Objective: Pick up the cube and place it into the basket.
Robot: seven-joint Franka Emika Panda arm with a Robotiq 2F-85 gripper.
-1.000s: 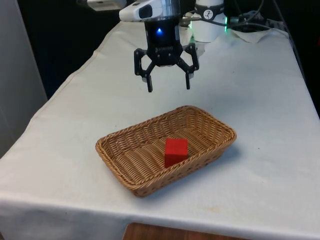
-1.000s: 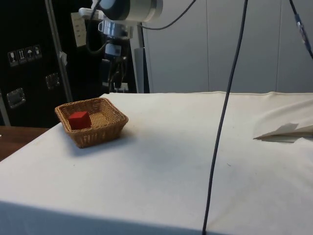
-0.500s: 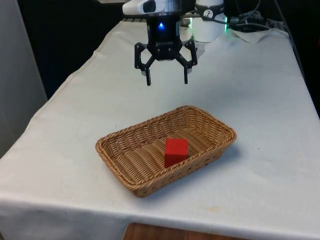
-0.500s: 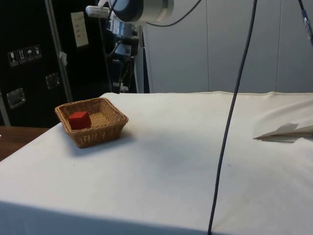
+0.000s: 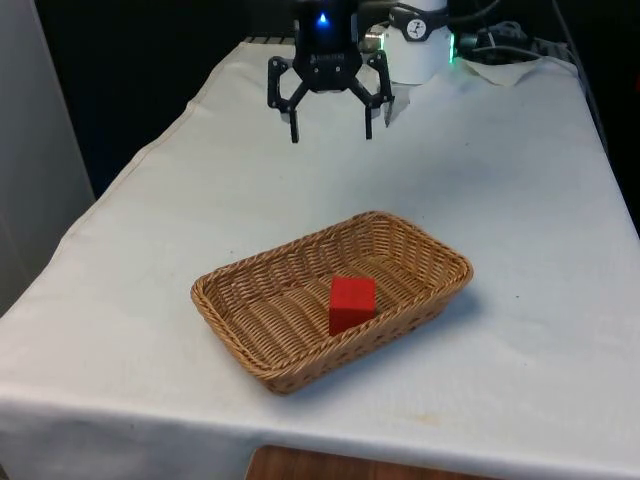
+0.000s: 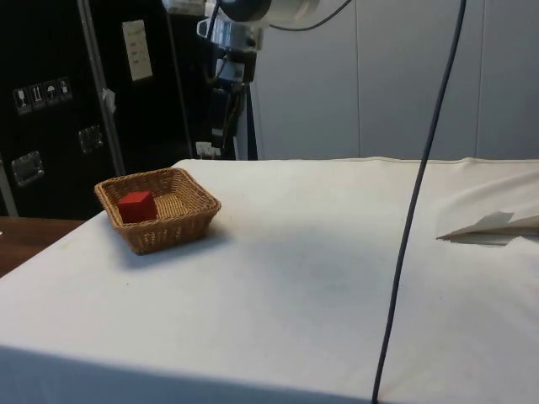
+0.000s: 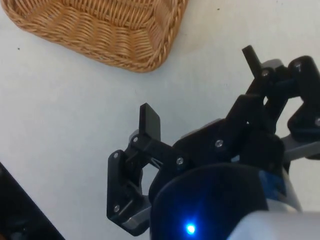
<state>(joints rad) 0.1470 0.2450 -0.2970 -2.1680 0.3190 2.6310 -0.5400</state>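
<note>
cube in the basket, jaws wide and empty above the far table

the red cube [image 5: 352, 303] sits inside the wicker basket [image 5: 262, 359], on its floor and close against the long wall nearer the front view's right; in the side view the cube [image 6: 136, 205] lies toward the basket's [image 6: 187, 224] nine o'clock end. the basket rests flat on the white-clothed table [image 5: 520, 250], near the front edge, turned so its long axis runs from about eight o'clock to two o'clock in the front view.

the jaws [image 5: 329, 130] hang in the air well apart from the basket, at about twelve o'clock from it in the front view, over the far part of the table. they are spread wide, fingers pointing down, with nothing between them. in the side view the jaws [image 6: 221, 141] hang high, at roughly one o'clock from the basket, against the dark cabinets. in the wrist view the two black fingers [image 7: 149, 122] stand far apart over bare cloth, and a corner of the basket [image 7: 100, 35] lies beyond them, not touching them.

a crumpled fold of white cloth [image 6: 493, 225] lies on the table at the side view's three o'clock, well apart from the basket.
</note>
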